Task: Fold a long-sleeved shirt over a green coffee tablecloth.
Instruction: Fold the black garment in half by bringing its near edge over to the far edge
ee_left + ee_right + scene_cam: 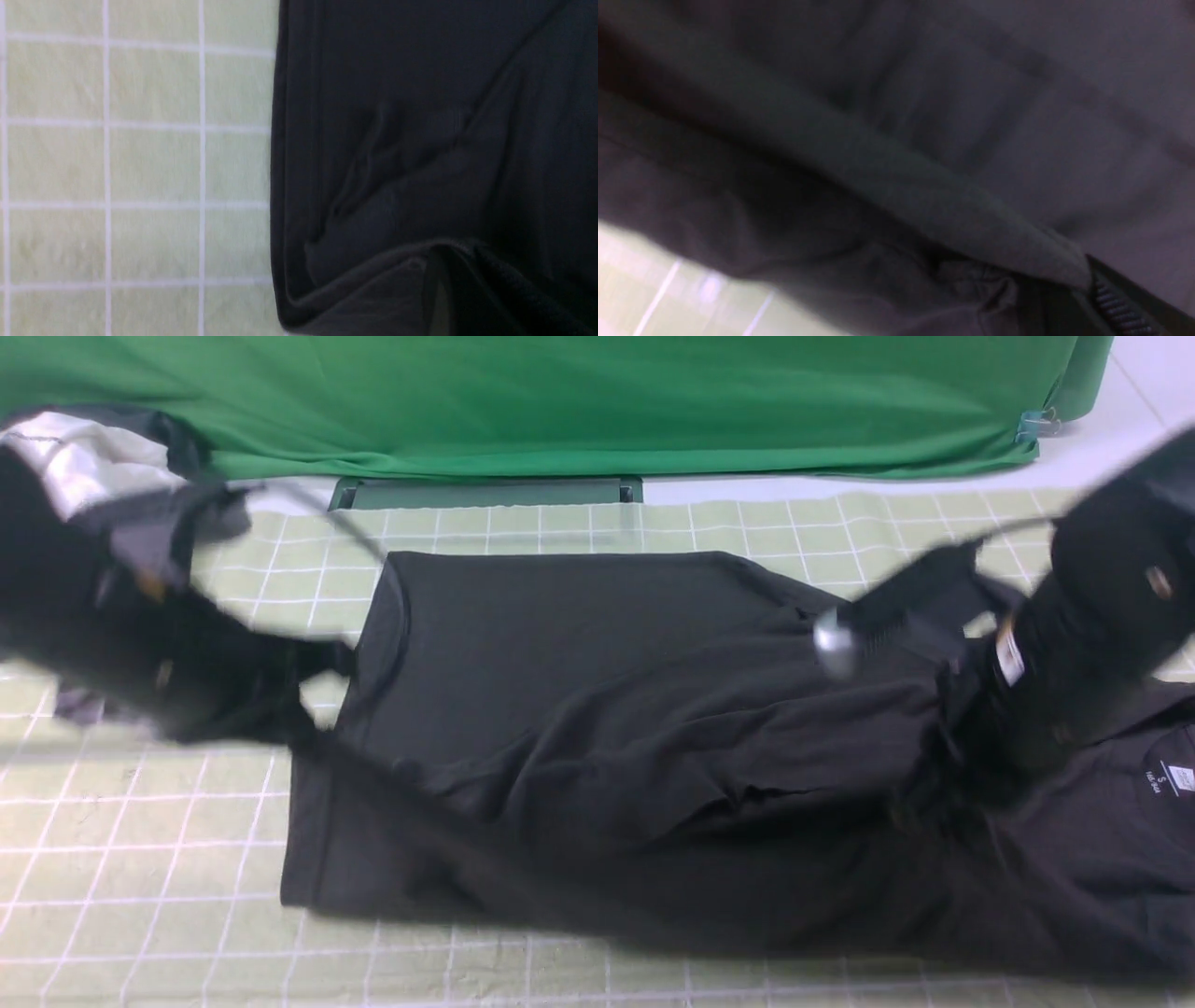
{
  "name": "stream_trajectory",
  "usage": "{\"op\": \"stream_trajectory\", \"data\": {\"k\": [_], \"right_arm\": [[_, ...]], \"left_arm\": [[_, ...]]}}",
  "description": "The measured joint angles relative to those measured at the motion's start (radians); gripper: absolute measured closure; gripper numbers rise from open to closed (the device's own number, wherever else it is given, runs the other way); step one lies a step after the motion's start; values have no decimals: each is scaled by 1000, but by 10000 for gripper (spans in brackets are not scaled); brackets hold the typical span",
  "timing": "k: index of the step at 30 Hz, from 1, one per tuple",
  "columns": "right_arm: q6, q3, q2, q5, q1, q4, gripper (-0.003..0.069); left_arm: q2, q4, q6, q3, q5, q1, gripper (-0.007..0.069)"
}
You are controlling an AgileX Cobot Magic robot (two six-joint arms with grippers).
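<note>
Shirt point(579, 709) pinched in both grippers, left point(303, 737) and right point(920, 793); tablecloth point(140, 859) beneath.

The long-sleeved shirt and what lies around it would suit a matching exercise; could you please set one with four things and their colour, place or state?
1. long-sleeved shirt
2. tablecloth
3. left pincer
4. size label

A. pale green with a white grid
B. at the front view's right edge
C. dark, spread with wrinkles
D. closed on dark fabric near the shirt's left edge

Pairs: 1-C, 2-A, 3-D, 4-B
</note>
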Motion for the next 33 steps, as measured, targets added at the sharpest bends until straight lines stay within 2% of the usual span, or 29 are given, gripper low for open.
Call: {"op": "stream_trajectory", "data": {"k": [6, 14, 20, 27, 33], "right_arm": [[-16, -158, 126, -13, -71, -2, 631], [-25, -432, 312, -28, -128, 14, 631], [-26, -642, 492, -48, -158, 36, 631], [-26, -786, 653, -99, -184, 40, 631], [-18, -817, 728, -168, -203, 42, 624]], "left_arm": [[188, -54, 27, -215, 11, 76, 607], [425, -71, 37, -446, 24, 90, 607], [622, -70, 37, -677, 111, 123, 607], [764, -70, 37, -832, 125, 143, 607], [850, -116, 47, -876, 80, 144, 607]]}}
